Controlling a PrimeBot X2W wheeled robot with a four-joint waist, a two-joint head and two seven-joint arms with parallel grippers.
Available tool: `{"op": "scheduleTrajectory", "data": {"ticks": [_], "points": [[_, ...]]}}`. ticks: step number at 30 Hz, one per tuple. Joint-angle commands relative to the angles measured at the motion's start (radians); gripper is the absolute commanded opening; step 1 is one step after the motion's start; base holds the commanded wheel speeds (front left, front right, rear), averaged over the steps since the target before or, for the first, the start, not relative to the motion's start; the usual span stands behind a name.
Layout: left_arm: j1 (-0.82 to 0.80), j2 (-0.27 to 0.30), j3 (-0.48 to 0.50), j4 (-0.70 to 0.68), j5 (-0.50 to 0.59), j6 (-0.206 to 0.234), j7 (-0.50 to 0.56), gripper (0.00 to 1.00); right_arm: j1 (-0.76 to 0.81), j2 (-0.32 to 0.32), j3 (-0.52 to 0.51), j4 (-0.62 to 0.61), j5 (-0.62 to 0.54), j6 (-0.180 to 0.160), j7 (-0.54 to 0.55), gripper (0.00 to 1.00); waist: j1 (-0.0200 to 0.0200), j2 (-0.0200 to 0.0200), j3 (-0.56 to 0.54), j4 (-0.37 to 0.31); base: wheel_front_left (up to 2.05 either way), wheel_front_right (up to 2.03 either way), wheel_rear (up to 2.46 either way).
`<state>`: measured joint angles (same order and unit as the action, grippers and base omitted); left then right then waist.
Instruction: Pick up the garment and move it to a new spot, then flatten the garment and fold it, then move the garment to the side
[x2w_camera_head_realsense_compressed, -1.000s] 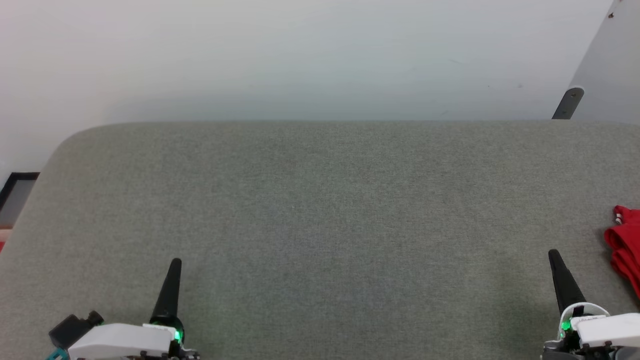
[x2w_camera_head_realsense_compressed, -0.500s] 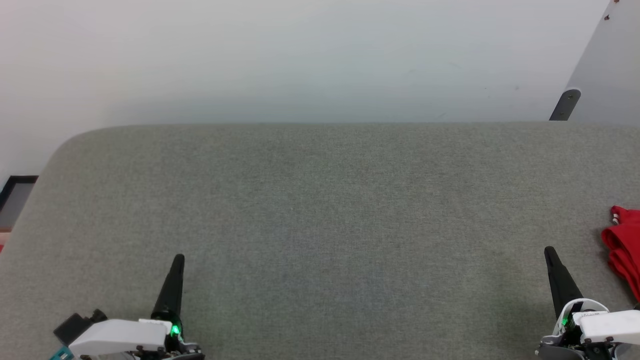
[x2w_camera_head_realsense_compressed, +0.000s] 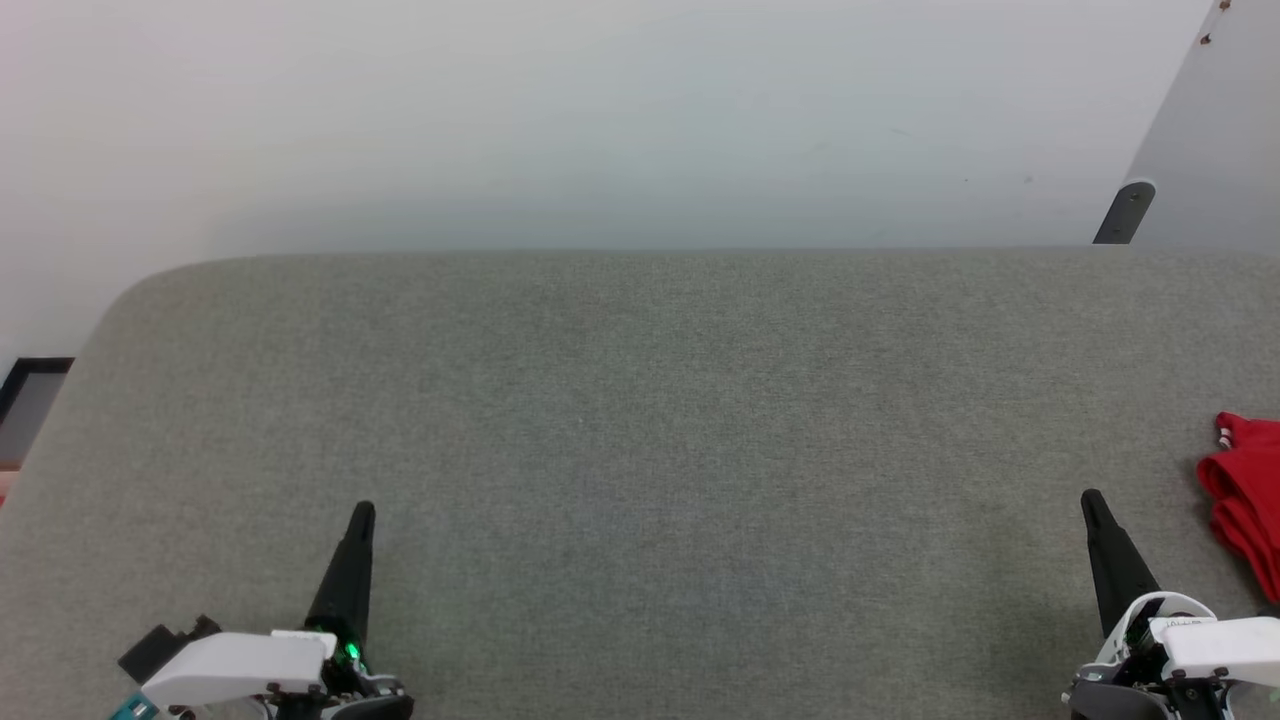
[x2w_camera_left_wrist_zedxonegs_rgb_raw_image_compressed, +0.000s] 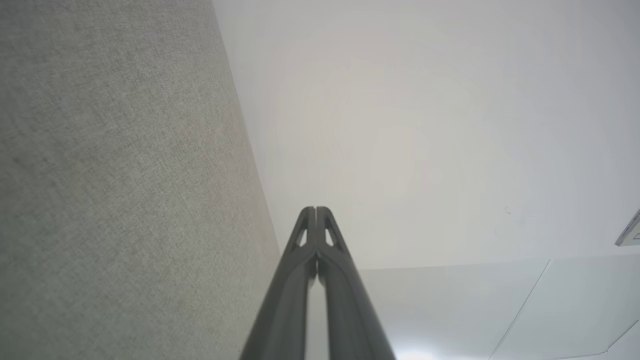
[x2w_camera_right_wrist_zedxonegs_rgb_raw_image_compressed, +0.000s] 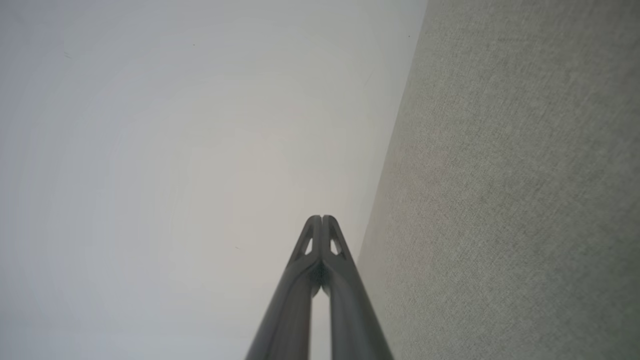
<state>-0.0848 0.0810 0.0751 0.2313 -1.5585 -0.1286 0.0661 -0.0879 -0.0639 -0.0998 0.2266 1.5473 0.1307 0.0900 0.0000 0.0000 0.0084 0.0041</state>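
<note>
Head view: red garment (x2w_camera_head_realsense_compressed: 1245, 490) bunched at far right edge of grey fabric surface (x2w_camera_head_realsense_compressed: 640, 400), near right hand (x2w_camera_head_realsense_compressed: 1092, 498), not touching. Left hand (x2w_camera_head_realsense_compressed: 362, 512) well apart, lower left. Wrist views: fingers (x2w_camera_left_wrist_zedxonegs_rgb_raw_image_compressed: 295, 270) of both hands pressed together, nothing held. Pale wall (x2w_camera_head_realsense_compressed: 600, 120) behind; grey panel (x2w_camera_head_realsense_compressed: 1210, 130) upper right.
</note>
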Motion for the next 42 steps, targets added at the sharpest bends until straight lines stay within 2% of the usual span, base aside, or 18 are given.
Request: {"op": "scheduleTrajectory", "data": {"ticks": [1,13,42], "points": [[-0.016,-0.002,0.004,0.002,-0.022,-0.003,0.007,0.00,-0.015,0.002,-0.004,0.005,0.020,0.000,0.006,0.00,0.0000,0.0000,-0.001,-0.001,0.00,0.00,0.00],[-0.026,-0.011,0.011,0.015,-0.083,-0.004,0.028,0.00,-0.029,0.008,-0.006,0.021,0.077,0.000,0.019,0.00,0.0000,0.0000,-0.005,-0.004,0.00,0.00,0.00],[-0.027,-0.018,0.020,0.015,-0.069,-0.004,0.035,0.00,-0.023,0.011,-0.009,0.020,0.070,0.000,0.020,0.00,0.0000,0.0000,-0.005,-0.004,0.00,0.00,0.00]]}}
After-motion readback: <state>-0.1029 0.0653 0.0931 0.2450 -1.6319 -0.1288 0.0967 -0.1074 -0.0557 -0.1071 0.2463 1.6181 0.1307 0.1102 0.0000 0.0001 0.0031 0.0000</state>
